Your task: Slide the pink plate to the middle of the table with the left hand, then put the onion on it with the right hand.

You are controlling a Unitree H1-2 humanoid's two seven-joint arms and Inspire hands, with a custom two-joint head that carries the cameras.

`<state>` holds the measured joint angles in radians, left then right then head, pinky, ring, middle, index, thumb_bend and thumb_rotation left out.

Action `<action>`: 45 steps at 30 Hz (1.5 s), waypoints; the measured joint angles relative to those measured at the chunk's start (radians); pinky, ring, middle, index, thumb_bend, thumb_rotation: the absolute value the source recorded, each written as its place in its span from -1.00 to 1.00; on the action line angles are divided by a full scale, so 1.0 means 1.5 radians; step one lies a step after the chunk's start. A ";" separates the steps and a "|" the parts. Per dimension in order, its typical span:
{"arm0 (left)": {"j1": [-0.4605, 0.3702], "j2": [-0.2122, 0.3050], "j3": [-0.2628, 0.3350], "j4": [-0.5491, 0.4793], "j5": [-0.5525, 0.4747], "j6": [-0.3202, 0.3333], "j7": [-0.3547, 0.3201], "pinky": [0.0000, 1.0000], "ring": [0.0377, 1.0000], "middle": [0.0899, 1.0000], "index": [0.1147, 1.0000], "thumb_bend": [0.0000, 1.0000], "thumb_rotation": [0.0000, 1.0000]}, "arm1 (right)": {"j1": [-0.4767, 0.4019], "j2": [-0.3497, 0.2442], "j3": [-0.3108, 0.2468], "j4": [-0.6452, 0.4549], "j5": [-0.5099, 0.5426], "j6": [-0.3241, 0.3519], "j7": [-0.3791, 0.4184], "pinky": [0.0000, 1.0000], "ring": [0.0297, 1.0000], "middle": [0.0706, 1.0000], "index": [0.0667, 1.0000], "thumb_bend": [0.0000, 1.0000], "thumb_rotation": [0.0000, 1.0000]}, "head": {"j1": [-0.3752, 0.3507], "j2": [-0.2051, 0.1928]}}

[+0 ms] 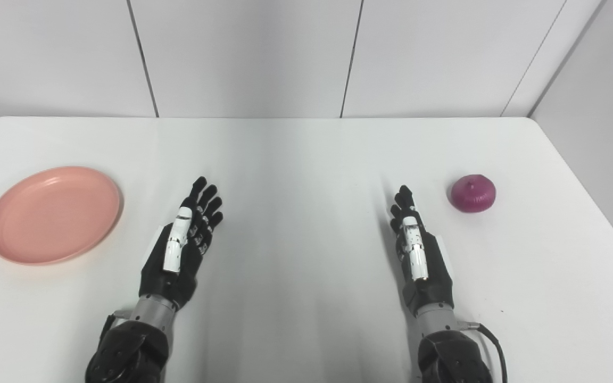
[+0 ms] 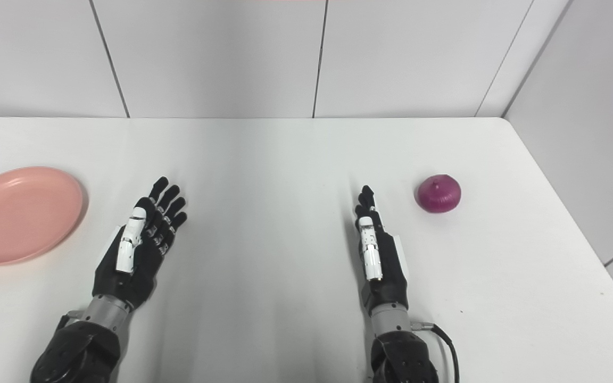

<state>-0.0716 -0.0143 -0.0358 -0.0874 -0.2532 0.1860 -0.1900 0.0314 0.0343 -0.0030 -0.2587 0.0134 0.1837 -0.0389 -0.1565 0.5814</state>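
A white counter (image 1: 306,159) stretches out in front of a pale panelled wall (image 1: 242,53). The pink plate (image 1: 54,214) sits flat at the far left of the counter, near its left edge and well away from the middle. The plate has nothing on it. The onion (image 1: 473,193), purple-red and round, rests on the counter towards the right side, with its stem end turned upward.

The left robot hand (image 1: 184,242) lies low over the counter just to the right of the plate, apart from it and not touching its rim. Its fingers (image 1: 208,205) are stretched forward and spread apart, and it holds nothing. The right robot hand (image 1: 415,244) lies near the onion, below and to the left of it, with a clear gap between them. It is turned on its edge, its fingers (image 1: 403,199) held straight and pointing away from the robot, and it holds nothing either. A black cable (image 2: 447,346) loops out from the right wrist. The middle of the counter between the two hands is bare.
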 measured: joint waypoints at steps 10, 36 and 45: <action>0.000 0.000 0.000 0.003 0.000 -0.005 0.000 1.00 0.99 1.00 1.00 -0.13 1.00 | -0.001 0.000 0.000 0.002 0.000 -0.002 0.000 1.00 1.00 1.00 1.00 -0.55 1.00 | 0.001 0.000; -0.004 -0.004 -0.001 0.007 0.000 -0.007 0.001 0.98 0.98 1.00 0.99 -0.14 1.00 | -0.003 -0.002 -0.004 0.003 0.017 -0.002 0.002 1.00 1.00 1.00 1.00 -0.60 1.00 | 0.061 -0.008; -0.004 -0.033 -0.025 0.020 0.029 -0.023 0.022 0.99 0.97 0.99 0.99 -0.10 1.00 | -0.001 -0.028 -0.013 0.003 0.038 -0.002 0.017 1.00 1.00 1.00 1.00 -0.69 1.00 | 0.177 -0.040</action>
<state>-0.0778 -0.0646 -0.0733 -0.0573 -0.2099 0.1514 -0.1573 0.0302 -0.0079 -0.0223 -0.2543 0.0710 0.1809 -0.0128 0.1085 0.5217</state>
